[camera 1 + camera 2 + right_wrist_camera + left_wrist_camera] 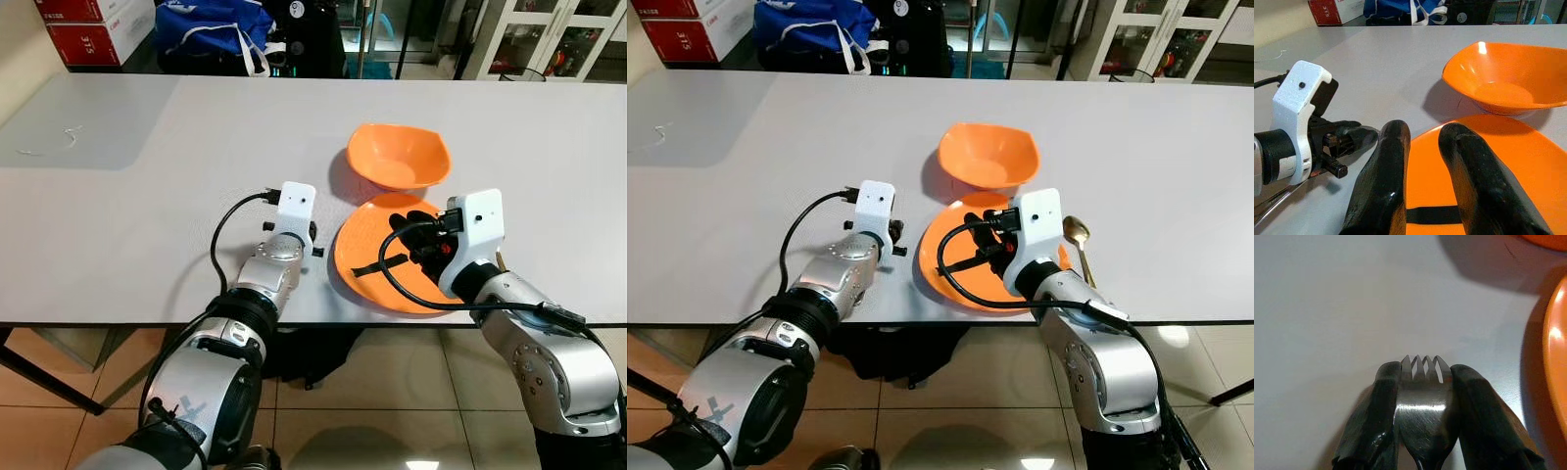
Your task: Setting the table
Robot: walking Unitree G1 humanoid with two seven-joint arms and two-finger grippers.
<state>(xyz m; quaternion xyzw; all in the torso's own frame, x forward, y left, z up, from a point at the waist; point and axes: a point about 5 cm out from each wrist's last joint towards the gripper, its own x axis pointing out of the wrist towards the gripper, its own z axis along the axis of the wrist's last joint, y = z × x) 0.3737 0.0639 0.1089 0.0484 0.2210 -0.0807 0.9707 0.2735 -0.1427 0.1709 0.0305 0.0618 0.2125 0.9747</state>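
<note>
My left gripper [1422, 374] is shut on a steel fork [1422, 401], tines pointing forward, low over the white table [147, 196] just left of the orange plate [364, 257]. Its white wrist mount [297, 201] hides the fingers from above. My right gripper [1422, 139] hovers over the plate's near half, fingers slightly apart with nothing between them. A thin black strip [1432, 214] lies on the plate. An orange bowl [398, 155] sits just beyond the plate. A gold spoon [1078, 238] lies right of the plate.
The table's front edge [98, 321] runs right under my forearms, with tiled floor below. Red and white boxes [93, 29] and a blue bag [211, 27] stand behind the far edge. A white cabinet [549, 34] is at the back right.
</note>
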